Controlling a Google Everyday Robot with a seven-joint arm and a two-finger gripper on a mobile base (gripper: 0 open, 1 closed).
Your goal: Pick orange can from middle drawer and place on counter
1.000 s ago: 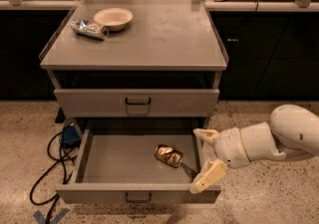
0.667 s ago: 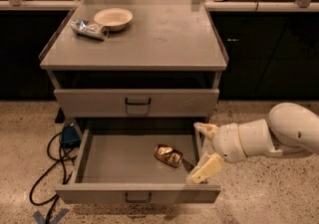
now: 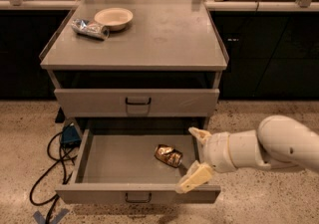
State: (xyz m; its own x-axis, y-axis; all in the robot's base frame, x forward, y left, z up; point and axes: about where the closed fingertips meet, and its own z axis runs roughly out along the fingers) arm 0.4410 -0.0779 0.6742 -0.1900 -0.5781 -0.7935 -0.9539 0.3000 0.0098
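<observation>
The crumpled golden-orange metal can (image 3: pixel 168 155) is found lying on the floor of the pulled-out wide grey metal middle drawer (image 3: pixel 119 162). The cream two-finger gripper (image 3: pixel 196 156) is held just right of it, spread wide, nothing grasped. The can's label cannot be read.

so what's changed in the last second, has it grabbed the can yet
Not yet. The gripper has edged a little left over the middle drawer toward the orange can. Its fingers are open just right of the can and hold nothing. The can lies where it was on the drawer floor. On the counter, the bowl and silver can have not moved.
</observation>
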